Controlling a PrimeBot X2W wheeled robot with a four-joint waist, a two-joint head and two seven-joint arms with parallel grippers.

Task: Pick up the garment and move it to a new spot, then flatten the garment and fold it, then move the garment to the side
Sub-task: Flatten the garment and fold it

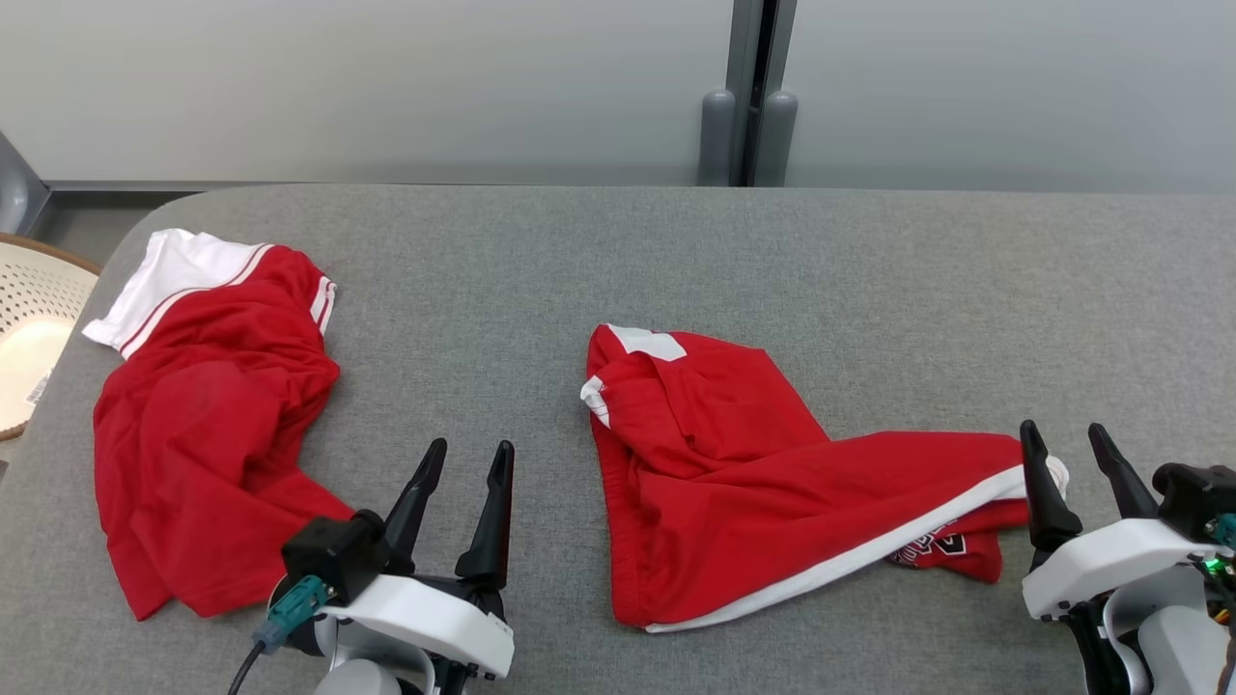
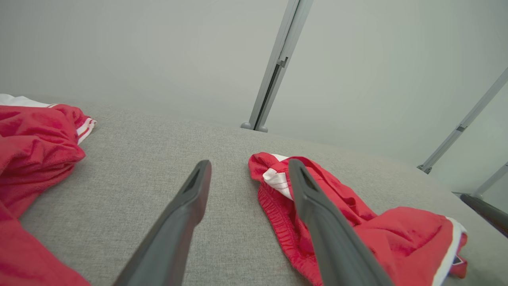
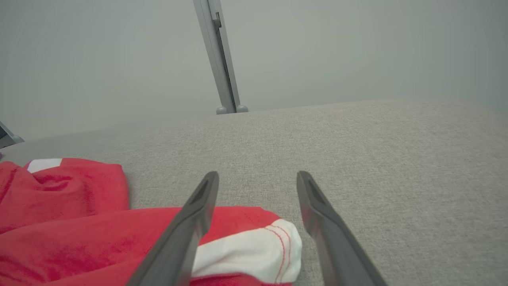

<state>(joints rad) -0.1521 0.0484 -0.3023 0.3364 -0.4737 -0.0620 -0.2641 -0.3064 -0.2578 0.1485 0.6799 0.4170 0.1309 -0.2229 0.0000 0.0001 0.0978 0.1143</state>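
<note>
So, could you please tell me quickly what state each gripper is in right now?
Left gripper: open, holding nothing.
Right gripper: open, at the white hem of the red garment, not gripping it.

My view of the grey cloth-covered table (image 1: 772, 251): crumpled red shorts (image 1: 734, 463) lie at centre, a second red garment (image 1: 203, 415) near its left edge.

Head camera looks down across the grey table (image 1: 676, 251); the 2 wrist cameras skim low, sharing the middle red shorts (image 2: 397, 238).
</note>
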